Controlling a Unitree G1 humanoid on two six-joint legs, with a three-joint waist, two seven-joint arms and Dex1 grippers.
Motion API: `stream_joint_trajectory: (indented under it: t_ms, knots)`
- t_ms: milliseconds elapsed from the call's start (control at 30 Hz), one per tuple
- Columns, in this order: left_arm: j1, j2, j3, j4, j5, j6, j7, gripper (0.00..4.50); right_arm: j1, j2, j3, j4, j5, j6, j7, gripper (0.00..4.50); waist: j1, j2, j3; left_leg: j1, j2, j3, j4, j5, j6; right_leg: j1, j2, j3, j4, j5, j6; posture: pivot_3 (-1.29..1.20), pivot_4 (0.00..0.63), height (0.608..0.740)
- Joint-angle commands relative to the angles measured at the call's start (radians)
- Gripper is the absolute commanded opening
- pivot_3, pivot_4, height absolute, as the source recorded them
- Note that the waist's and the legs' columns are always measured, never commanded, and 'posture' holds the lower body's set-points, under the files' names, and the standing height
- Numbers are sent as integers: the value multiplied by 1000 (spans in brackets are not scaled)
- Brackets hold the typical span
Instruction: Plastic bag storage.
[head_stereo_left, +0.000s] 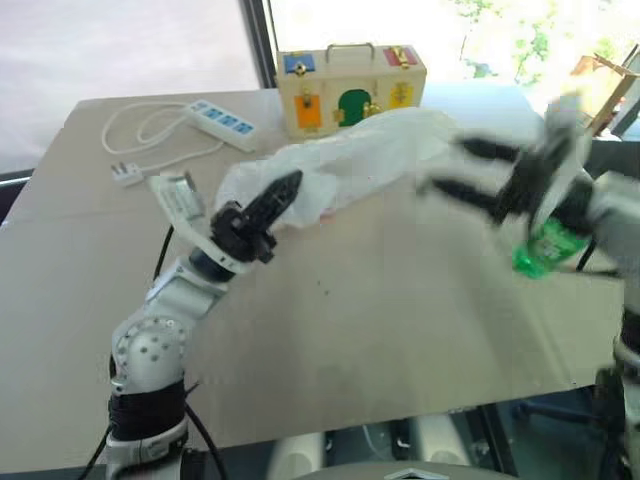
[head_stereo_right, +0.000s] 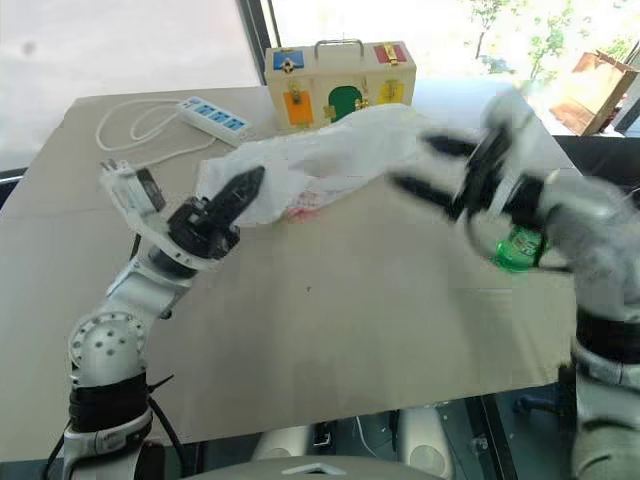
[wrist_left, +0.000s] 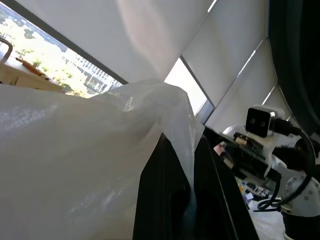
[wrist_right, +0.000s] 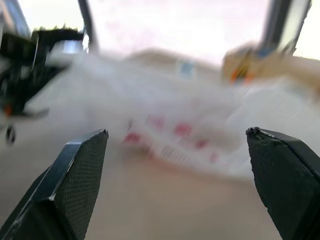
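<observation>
The plastic bag (head_stereo_left: 350, 160), thin, crinkly and white with red marks, stretches across the far middle of the table in front of the wooden box (head_stereo_left: 350, 88). My left gripper (head_stereo_left: 283, 190) is shut on the bag's left end and holds it raised off the table; the left wrist view shows the film pinched between the black fingers (wrist_left: 165, 200). My right gripper (head_stereo_left: 448, 168) hangs open above the table at the bag's right end, apart from it, with nothing between its fingertips (wrist_right: 82, 165).
A white power strip (head_stereo_left: 222, 122) with its coiled cable and plug lies at the far left. A green bottle (head_stereo_left: 545, 250) lies near the table's right edge under my right arm. The near half of the beige table (head_stereo_left: 380, 340) is bare.
</observation>
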Motion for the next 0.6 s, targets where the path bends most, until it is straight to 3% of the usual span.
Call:
stream_joint_trajectory:
  t_ms: [33, 133, 233, 600]
  knots:
    - [-22, 19, 52, 13, -73, 17, 11, 0, 80, -190, -62, 122, -101, -71, 70, 4465, 19, -2, 0, 0, 0, -2, 0, 0, 0, 2, 0, -3, -3, 0, 0, 0, 150, 740]
    - [-34, 26, 64, 32, -89, 27, 15, 0, 187, -323, -63, 211, -153, -76, 136, 4465, 30, -2, 0, -1, 0, -1, -1, 0, -1, 6, -1, -6, -10, 0, 0, 0, 150, 740]
    - [-35, 26, 72, 45, -90, 31, 17, 0, 266, -378, -99, 258, -124, -28, 192, 4465, 21, -2, 0, -1, -2, 1, -1, 0, 0, 5, -3, -2, -10, 0, 1, 0, 150, 740]
    - [-28, 8, 65, 33, -84, 33, 26, 0, 385, -376, -85, 368, -200, -12, 138, 4465, 20, -2, 0, 1, 0, 0, 0, 0, 0, 6, 0, -2, -7, 0, 1, 0, 150, 740]
